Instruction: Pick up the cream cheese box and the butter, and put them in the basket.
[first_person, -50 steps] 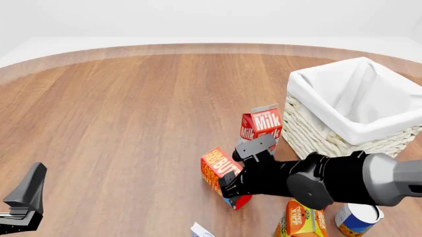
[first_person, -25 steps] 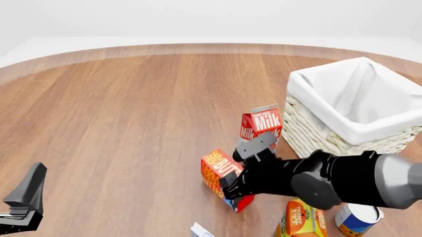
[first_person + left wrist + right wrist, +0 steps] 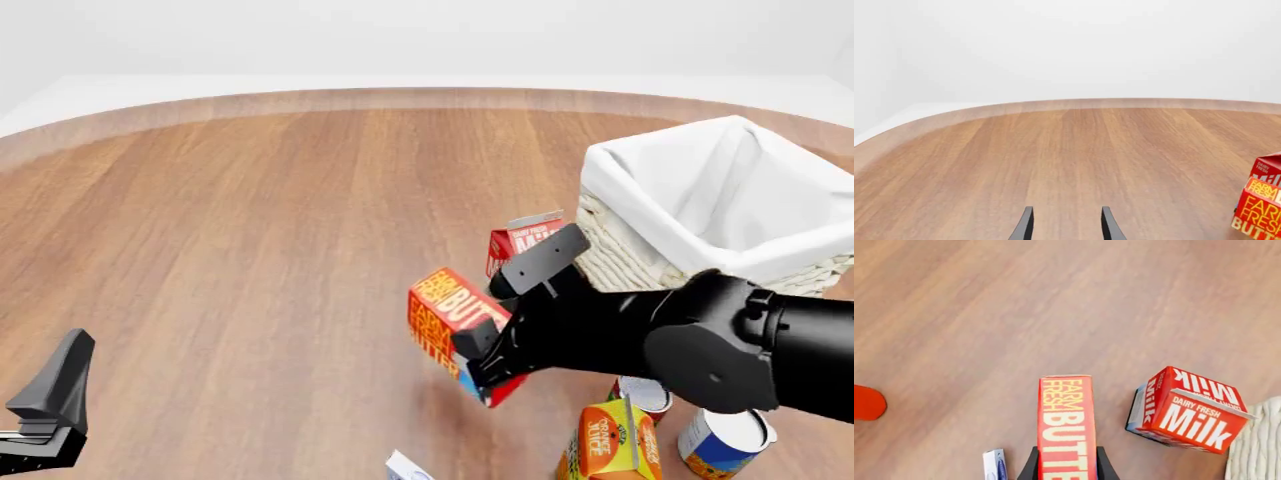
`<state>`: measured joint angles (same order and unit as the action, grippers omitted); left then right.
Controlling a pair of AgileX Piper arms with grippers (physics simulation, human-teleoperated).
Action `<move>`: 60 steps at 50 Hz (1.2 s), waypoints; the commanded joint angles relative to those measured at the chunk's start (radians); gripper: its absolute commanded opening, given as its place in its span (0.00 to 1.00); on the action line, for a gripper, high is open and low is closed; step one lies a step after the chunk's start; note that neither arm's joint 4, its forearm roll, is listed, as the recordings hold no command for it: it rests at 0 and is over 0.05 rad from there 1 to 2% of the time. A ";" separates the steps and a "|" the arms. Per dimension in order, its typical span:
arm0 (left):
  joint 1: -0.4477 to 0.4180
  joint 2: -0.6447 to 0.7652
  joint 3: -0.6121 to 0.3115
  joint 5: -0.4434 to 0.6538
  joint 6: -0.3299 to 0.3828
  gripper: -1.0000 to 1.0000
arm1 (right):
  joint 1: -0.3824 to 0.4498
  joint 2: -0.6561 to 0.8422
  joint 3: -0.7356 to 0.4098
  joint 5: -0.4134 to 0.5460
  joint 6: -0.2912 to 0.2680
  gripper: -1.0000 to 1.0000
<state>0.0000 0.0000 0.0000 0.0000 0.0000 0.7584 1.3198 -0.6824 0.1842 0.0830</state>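
Observation:
The butter (image 3: 445, 313), a red and orange box, hangs tilted above the table with my right gripper (image 3: 483, 352) shut on its lower end. In the right wrist view the butter (image 3: 1066, 420) stands between the two dark fingers (image 3: 1030, 466). The cream cheese box (image 3: 406, 467) is a small white and blue box, cut off at the near edge, and the cream cheese box (image 3: 995, 465) lies just beside the gripper. The white-lined wicker basket (image 3: 627, 255) stands at the right. My left gripper (image 3: 1066, 226) is open over bare wood, far left (image 3: 56, 388).
A red "Milk" carton (image 3: 526, 237) stands between the butter and the basket, partly behind my right arm. An orange juice carton (image 3: 611, 445), a blue can (image 3: 718, 447) and a red-rimmed can (image 3: 646, 396) stand at the near right. A red object (image 3: 866, 402) shows at the right wrist view's edge.
My right gripper has risen with the butter, which has left the table and now tilts. The arm now covers part of the milk carton. The left arm has not moved.

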 commanded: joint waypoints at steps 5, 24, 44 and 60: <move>0.000 0.000 0.000 0.000 0.000 1.00 | -0.011 -0.159 -0.090 0.128 -0.052 0.00; 0.000 0.000 0.000 0.000 0.000 1.00 | -0.050 -0.266 -0.214 0.220 -0.074 0.00; 0.000 0.000 0.000 0.000 0.000 1.00 | -0.194 -0.368 -0.324 0.294 -0.116 0.00; 0.000 0.000 0.000 0.000 0.000 1.00 | -0.376 -0.476 -0.396 0.398 -0.012 0.00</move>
<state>0.0000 0.0000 0.0000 0.0000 0.0000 0.4890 0.9076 -1.0275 0.5357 -0.0079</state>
